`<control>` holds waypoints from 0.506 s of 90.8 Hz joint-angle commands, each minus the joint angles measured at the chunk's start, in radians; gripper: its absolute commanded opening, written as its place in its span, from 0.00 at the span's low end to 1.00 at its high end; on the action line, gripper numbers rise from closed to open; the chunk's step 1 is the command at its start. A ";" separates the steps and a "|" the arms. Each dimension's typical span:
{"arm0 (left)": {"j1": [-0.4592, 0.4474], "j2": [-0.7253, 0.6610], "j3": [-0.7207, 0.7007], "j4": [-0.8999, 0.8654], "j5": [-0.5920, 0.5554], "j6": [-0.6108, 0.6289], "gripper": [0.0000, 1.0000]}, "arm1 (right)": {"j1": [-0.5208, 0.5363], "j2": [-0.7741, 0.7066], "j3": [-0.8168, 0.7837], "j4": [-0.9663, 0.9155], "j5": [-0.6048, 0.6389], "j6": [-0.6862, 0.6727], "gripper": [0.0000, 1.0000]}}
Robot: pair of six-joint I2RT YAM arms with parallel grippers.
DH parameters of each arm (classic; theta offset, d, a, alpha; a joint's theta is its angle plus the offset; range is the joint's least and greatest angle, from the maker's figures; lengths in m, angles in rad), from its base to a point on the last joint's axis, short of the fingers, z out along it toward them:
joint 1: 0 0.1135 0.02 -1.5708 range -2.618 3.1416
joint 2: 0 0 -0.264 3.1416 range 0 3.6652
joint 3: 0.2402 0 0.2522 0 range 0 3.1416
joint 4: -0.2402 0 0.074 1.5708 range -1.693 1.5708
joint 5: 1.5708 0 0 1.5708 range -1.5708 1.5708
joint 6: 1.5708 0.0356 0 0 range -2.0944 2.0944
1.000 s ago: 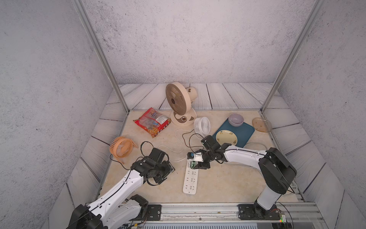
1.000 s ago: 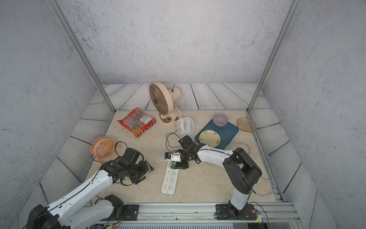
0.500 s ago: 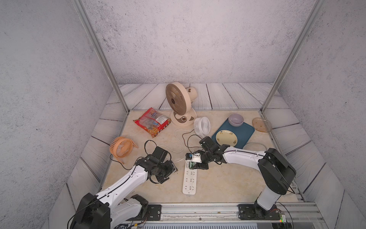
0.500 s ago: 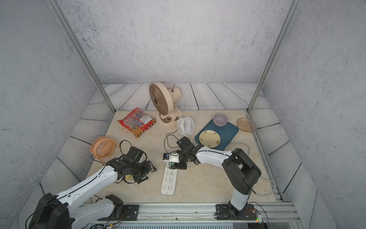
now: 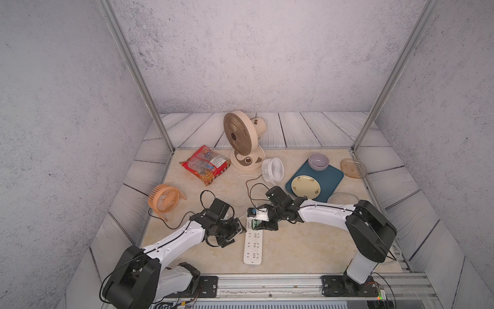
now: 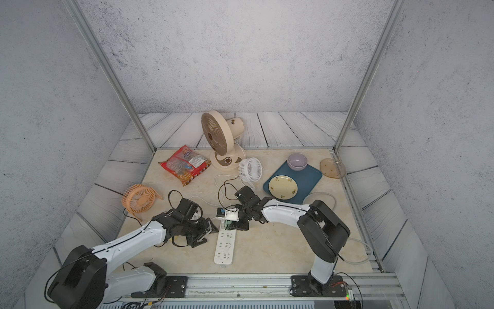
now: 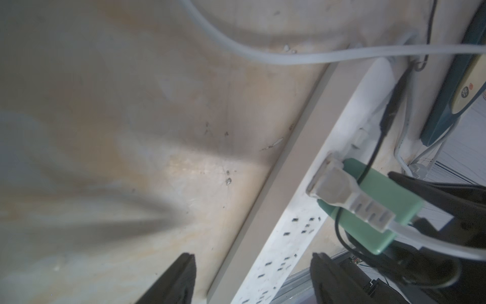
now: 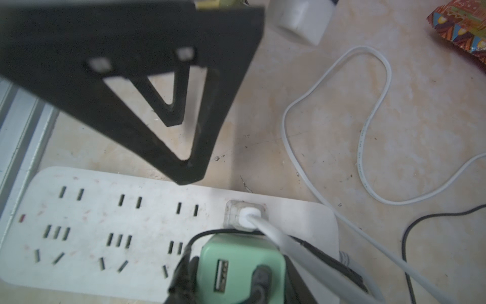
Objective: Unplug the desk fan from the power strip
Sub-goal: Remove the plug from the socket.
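In both top views the power strip (image 5: 252, 246) lies near the middle of the tabletop's front edge. The right gripper (image 5: 260, 225) reaches over its far end and the left gripper (image 5: 238, 227) hovers alongside.

Left wrist view: the jaws are spread wide and empty, apparently poised to pin the strip.

Right wrist view: fingers (image 8: 302, 287) clamp the green adapter (image 8: 242, 263) beside a clear plug (image 8: 246, 214), likely to pull it free.

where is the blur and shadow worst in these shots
Left wrist view: the tabletop is soft with broad grey shadows, the power strip sharper. Right wrist view: a black finger up close is out of focus; the socket holes read clearly. Both top views: even light, sharp.
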 commanded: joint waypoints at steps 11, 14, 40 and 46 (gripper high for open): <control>-0.019 0.005 -0.061 0.099 0.053 -0.012 0.69 | 0.013 0.023 -0.007 0.011 -0.003 0.008 0.31; -0.021 0.010 -0.071 0.128 0.064 -0.022 0.69 | 0.014 0.023 -0.009 0.012 -0.003 0.011 0.30; -0.043 0.057 -0.062 0.188 0.069 -0.017 0.65 | 0.020 0.029 -0.008 0.017 -0.010 0.026 0.29; -0.045 0.073 -0.063 0.192 0.067 -0.014 0.64 | 0.022 0.030 -0.005 0.015 -0.011 0.027 0.29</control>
